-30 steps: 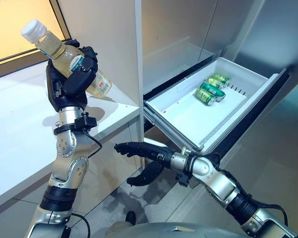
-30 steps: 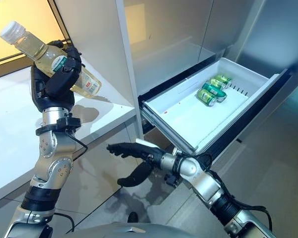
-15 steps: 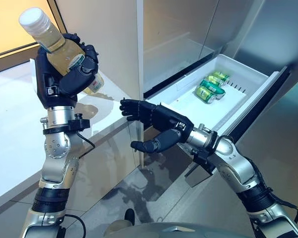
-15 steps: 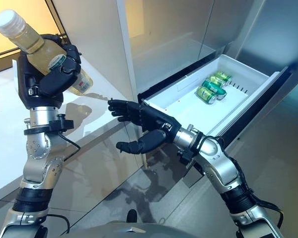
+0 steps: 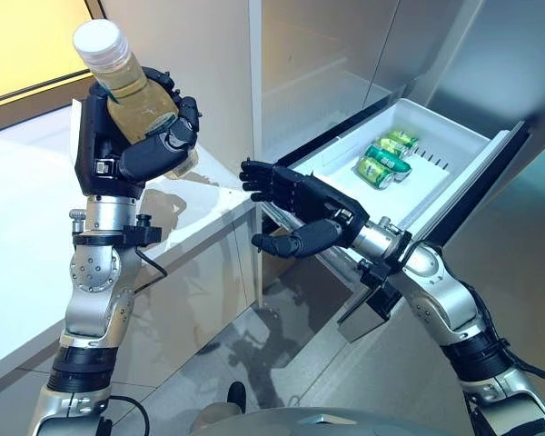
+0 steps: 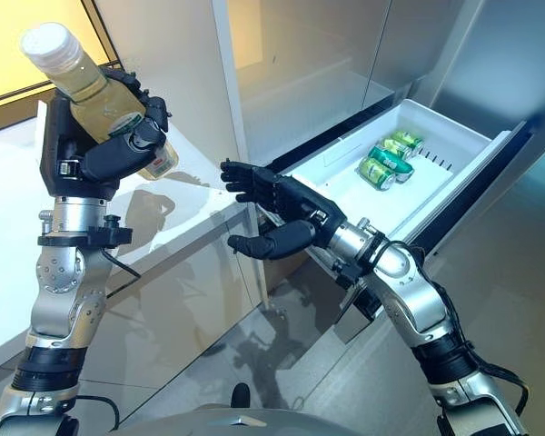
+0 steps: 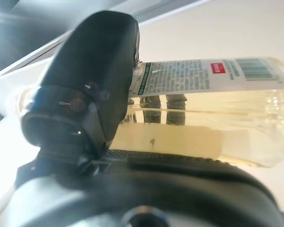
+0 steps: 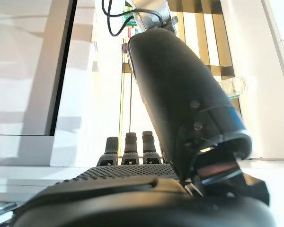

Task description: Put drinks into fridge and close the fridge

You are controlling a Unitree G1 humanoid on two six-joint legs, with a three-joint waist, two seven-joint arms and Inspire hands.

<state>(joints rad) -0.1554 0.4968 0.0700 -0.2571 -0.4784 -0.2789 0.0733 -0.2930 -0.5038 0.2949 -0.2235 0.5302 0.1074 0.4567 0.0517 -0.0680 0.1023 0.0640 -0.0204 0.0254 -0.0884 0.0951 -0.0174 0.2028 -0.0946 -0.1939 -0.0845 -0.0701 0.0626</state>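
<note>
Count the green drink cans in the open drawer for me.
3 green drink cans lie side by side at the white drawer's far end: nearest, middle, farthest. None appear hidden.

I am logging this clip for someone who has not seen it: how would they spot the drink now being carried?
Start at the white counter left of the open white fridge drawer. Above it, the left hand grips a clear plastic bottle of pale yellow drink with a white cap. Unlike the green cans in the drawer, it is held aloft.
</note>
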